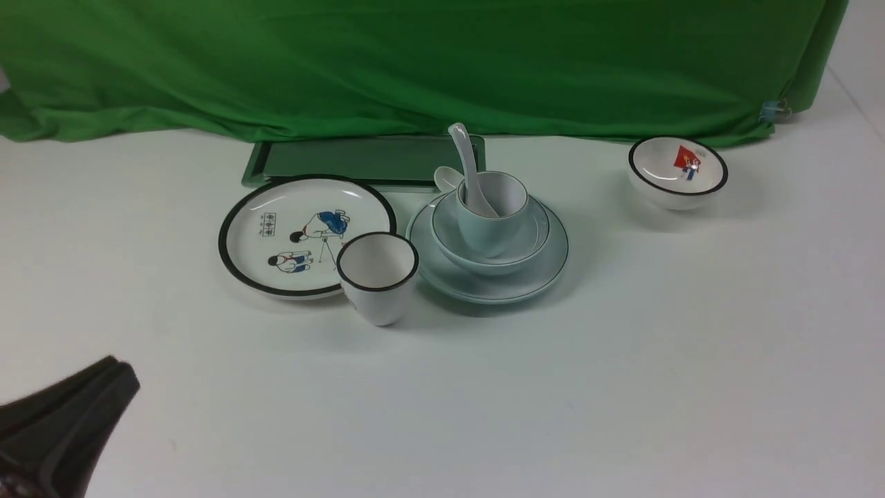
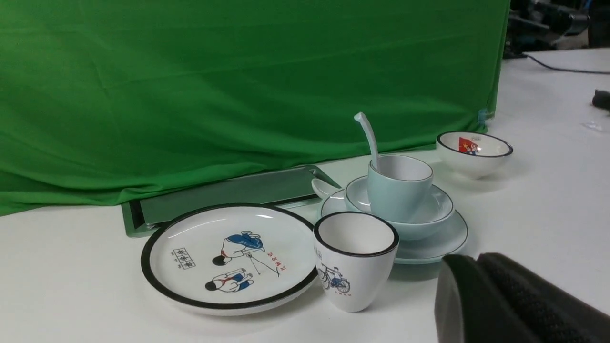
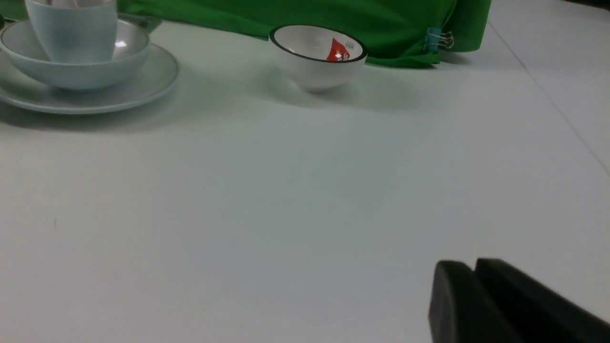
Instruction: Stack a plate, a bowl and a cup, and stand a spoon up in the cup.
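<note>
The table (image 1: pixel 622 387) is big and white, and it holds everything. Near the middle of the front picture sits the plate (image 1: pixel 546 266). It is the widest blue-green piece, so it goes at the bottom where it cannot tip. The bowl (image 1: pixel 532 238) sits inside the plate, because it is smaller. The cup (image 1: pixel 487 232) stands in the bowl, on top of the pile. The spoon (image 1: pixel 464 162) stands in the cup, and its handle leans up and to the left against the rim, which keeps it from falling. So the stack looks done.

Left of the stack lies a white plate with cartoon people (image 1: pixel 304 232). A white cup with a black rim (image 1: pixel 377 277) stands just beside the stack. A small bowl with a red flag (image 1: pixel 677 171) sits far off at the upper right.

The left gripper (image 1: pixel 114 377) is low in the bottom left corner, well away from the dishes. Its fingers are pressed together and hold nothing. The right gripper (image 3: pixel 469 281) shows only in its own wrist picture, at the bottom right. Its fingers are together too, and empty.
</note>
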Motion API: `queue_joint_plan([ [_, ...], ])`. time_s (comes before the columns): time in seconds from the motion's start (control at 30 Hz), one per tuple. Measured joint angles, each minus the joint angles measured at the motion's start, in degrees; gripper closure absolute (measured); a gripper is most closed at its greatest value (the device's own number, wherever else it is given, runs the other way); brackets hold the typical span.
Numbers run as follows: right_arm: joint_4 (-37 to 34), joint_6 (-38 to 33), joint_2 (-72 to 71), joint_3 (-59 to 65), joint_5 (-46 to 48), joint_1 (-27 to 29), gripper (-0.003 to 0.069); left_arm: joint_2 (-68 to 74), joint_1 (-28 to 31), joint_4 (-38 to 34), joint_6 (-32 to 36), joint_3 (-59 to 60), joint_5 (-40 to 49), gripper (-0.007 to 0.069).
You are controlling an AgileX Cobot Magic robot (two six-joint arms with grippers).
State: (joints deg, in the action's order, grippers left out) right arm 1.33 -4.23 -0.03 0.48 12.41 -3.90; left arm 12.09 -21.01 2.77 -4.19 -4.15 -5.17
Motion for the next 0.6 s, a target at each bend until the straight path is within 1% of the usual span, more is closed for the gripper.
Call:
queue_joint_plan([
  [0.03, 0.0, 0.0, 0.0, 0.0, 0.05, 0.0, 0.0573, -1.92, 0.64, -0.73, 0.0, 2.23, -1.59, 0.0656],
  [0.1, 0.0, 0.0, 0.0, 0.0, 0.07, 0.0, 0.0569, -5.64, 2.92, -2.77, 0.0, 4.04, -0.46, 0.0656],
  [0.23, 0.0, -0.04, 0.0, 0.0, 0.12, 0.0, 0.0561, -9.88, 7.5, -3.96, 0.0, 4.43, 7.3, 0.0656],
  [0.37, 0.0, -0.04, 0.0, 0.0, 0.12, 0.0, 0.0551, -11.99, 12.08, -5.71, 0.38, 4.56, 17.55, 0.0656],
  [0.4, 0.0, -0.04, 0.0, 0.0, 0.12, 0.0, 0.055, -11.98, 12.21, -5.74, 0.38, 4.55, 17.87, 0.0656],
  [0.43, 0.0, -0.04, 0.0, 0.0, 0.12, 0.0, 0.0547, -11.98, 13.17, -5.84, 2.04, 4.55, 19.53, 0.0656],
  [0.6, 0.0, -0.04, 0.0, 0.0, 0.12, 0.0, 0.0533, -11.98, 14.34, -6.4, 4.19, 4.55, 19.94, 0.0656],
])
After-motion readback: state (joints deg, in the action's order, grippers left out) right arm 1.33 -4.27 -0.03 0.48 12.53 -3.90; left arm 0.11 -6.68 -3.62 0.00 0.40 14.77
